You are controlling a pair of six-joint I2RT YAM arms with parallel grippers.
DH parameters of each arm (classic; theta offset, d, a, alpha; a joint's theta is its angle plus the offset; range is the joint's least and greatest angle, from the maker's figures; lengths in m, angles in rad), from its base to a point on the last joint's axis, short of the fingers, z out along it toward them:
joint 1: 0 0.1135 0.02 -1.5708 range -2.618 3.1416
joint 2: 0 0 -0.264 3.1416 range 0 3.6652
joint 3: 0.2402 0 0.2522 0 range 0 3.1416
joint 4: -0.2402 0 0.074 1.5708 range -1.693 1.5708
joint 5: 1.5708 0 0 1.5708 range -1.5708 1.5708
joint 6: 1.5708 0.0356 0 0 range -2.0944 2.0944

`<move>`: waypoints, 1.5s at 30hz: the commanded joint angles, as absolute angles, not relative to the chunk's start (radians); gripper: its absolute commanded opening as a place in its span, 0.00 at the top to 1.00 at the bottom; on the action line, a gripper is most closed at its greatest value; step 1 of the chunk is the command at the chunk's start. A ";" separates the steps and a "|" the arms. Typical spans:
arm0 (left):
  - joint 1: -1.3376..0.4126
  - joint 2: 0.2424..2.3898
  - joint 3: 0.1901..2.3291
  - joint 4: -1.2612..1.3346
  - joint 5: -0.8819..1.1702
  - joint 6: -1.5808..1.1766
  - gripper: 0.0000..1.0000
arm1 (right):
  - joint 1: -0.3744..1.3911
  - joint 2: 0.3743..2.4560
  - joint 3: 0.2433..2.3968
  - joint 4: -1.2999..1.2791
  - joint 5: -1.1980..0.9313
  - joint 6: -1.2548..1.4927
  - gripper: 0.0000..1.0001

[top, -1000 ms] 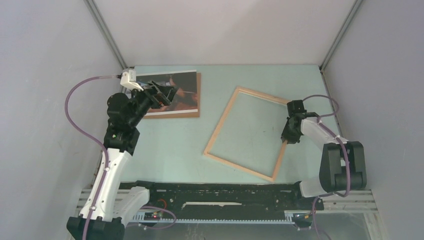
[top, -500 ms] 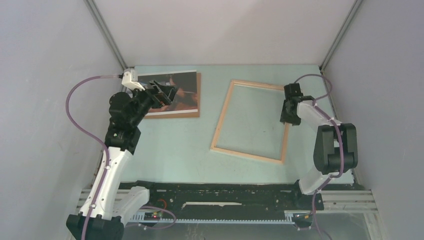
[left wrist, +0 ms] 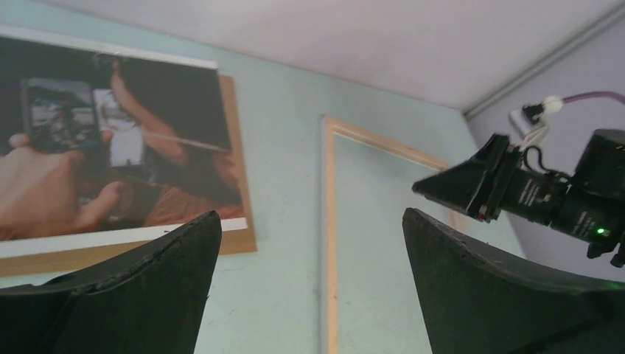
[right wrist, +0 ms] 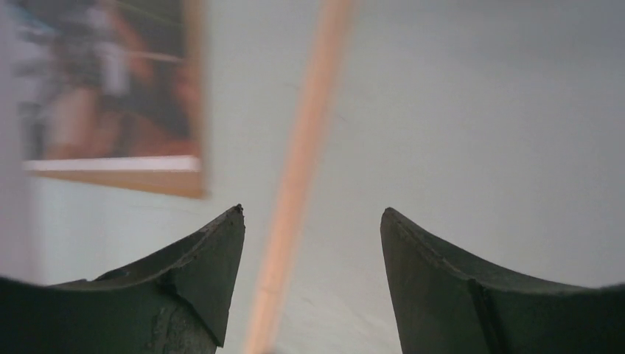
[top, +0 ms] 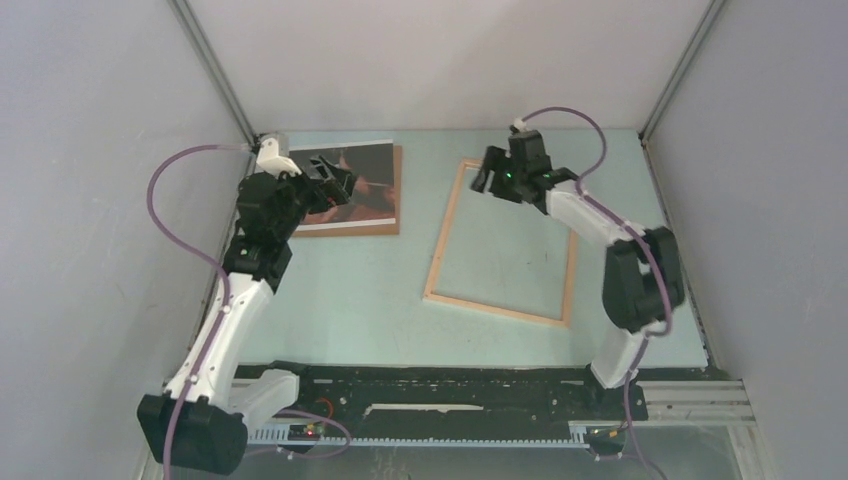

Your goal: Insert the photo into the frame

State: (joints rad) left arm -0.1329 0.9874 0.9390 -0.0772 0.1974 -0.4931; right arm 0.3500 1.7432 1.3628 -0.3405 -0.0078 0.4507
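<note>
The photo [top: 372, 172] lies face up on a brown backing board [top: 362, 229] at the far left of the table. The frame [top: 441, 240], thin light wood, lies flat right of it. My left gripper [top: 340, 185] hovers open and empty above the photo's middle. In the left wrist view the photo [left wrist: 110, 140] is at upper left and the frame's left rail [left wrist: 328, 258] runs between my open left gripper [left wrist: 309, 217]. My right gripper [top: 483, 178] is open and empty above the frame's far left corner. In the right wrist view the rail [right wrist: 295, 184] passes between my open right gripper [right wrist: 309, 214].
Grey enclosure walls close in the table on the left, back and right. A black rail [top: 450, 385] runs along the near edge by the arm bases. The right arm's purple cable [top: 570, 115] loops above the frame's far edge.
My right arm swung from the frame's right rail up and left to its far left corner. The frame turned to lie straighter. My left gripper shifted slightly farther over the photo.
</note>
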 commanded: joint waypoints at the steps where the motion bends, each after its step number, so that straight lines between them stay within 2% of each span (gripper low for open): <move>1: -0.209 1.098 0.982 -0.111 -0.031 -0.412 0.00 | 0.378 1.998 1.569 -0.021 -0.354 0.734 0.25; 3: -0.256 1.162 1.022 -0.183 -0.153 -0.442 0.00 | 0.395 2.113 1.718 -0.045 -0.421 0.770 0.27; 5: -0.265 1.207 1.011 -0.174 -0.179 -0.539 0.00 | 0.409 2.203 1.812 -0.016 -0.494 0.817 0.28; 9: -0.265 1.240 0.901 0.011 -0.254 -0.686 0.00 | 0.450 2.290 1.858 -0.037 -0.526 0.801 0.32; 14: -0.268 1.305 0.784 0.278 -0.467 -0.750 0.00 | 0.457 2.328 1.850 -0.061 -0.510 0.806 0.34; 17: -0.265 1.389 0.771 0.372 -0.527 -0.793 0.00 | 0.473 2.395 1.920 -0.101 -0.551 0.835 0.42; 20: -0.260 1.505 0.801 0.463 -0.485 -0.754 0.00 | 0.490 2.445 2.003 -0.175 -0.547 0.825 0.43; 27: -0.223 1.669 0.831 0.502 -0.346 -0.852 0.00 | 0.494 2.450 1.984 -0.164 -0.537 0.807 0.39; 31: -0.221 1.722 0.835 0.507 -0.330 -0.919 0.00 | 0.496 2.463 1.986 -0.153 -0.538 0.808 0.30; 45: -0.167 1.797 0.827 0.497 -0.203 -1.048 0.00 | 0.497 2.566 2.036 -0.127 -0.575 0.878 0.33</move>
